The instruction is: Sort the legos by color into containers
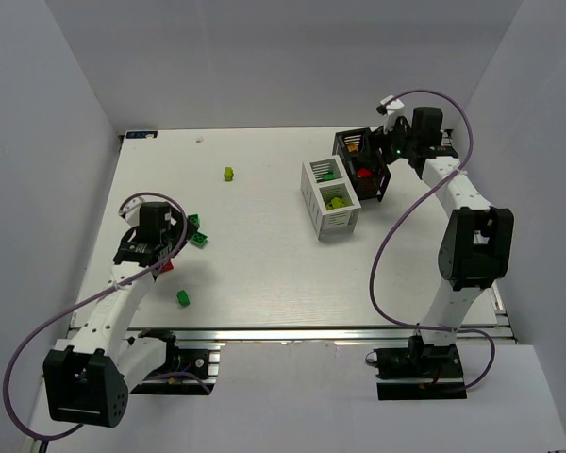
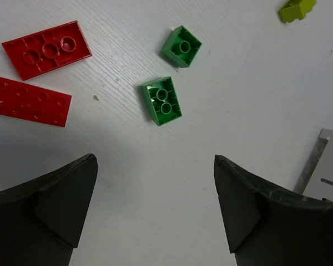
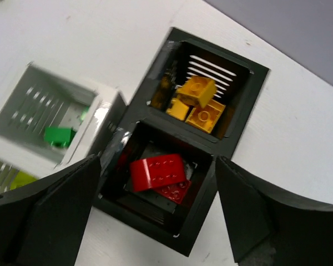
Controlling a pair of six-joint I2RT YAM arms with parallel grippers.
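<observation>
My right claw [image 3: 155, 221] hung wide and empty over the black bin [image 3: 222, 54], right above the part with the red bricks [image 3: 158, 172]. Orange bricks [image 3: 200, 102] lay in the other part. The white bin [image 3: 22, 141] stood just beside it, with a green brick [image 3: 58, 136] inside.

My left claw [image 2: 155, 205] was wide and empty too, low over the worktop [image 2: 255, 111]. Two green blocks [image 2: 164, 101] lay near each other in front of it. Two flat red plates [image 2: 46, 49] lay off to one side.

I thought my left claw could bump one green block while pinching the other and push it away. The red plates looked thin and could slip. My right claw could catch the bin wall and tip it.
</observation>
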